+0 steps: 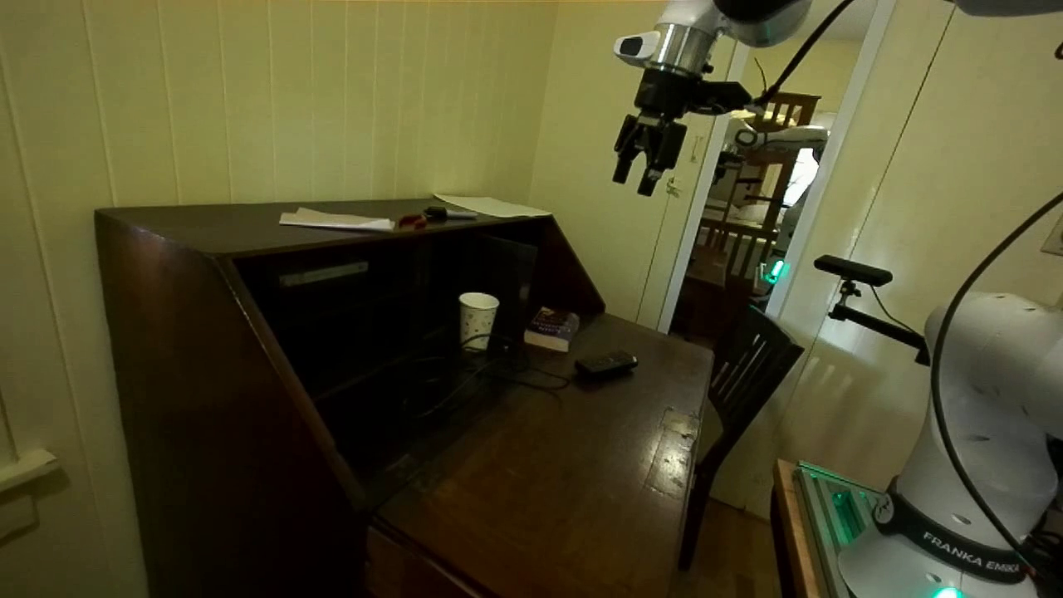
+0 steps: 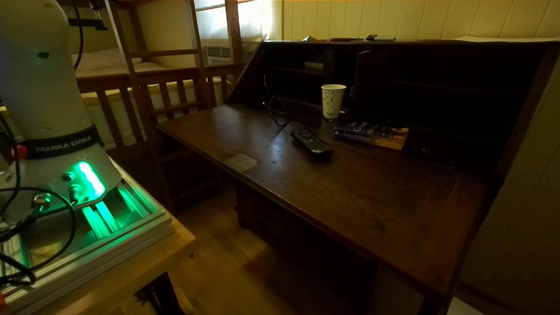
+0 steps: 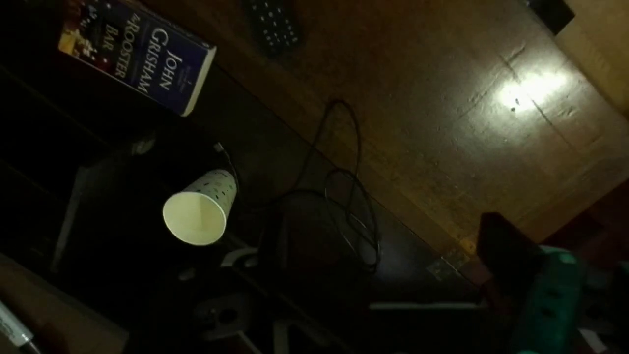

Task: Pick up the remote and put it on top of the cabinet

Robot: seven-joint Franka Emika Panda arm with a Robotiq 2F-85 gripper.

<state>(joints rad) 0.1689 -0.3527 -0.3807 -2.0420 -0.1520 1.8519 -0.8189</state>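
Remote point(image 2: 311, 143), flat black oblong, rests on brown wooden desktop point(image 1: 548, 448), below top of dark-brown wooden cabinet point(image 1: 199, 357); empty black jaws hang spread, presumably for grasping.

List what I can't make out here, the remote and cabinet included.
Remote: one end cut off by the top edge, wrist view.
Any lettering on it: too small, every view.
Secretary cabinet: inside mostly shadowed, both exterior views.
Marker: cut off at the lower left corner, wrist view.
Robot arm: upper part past the top edge, in an exterior view.
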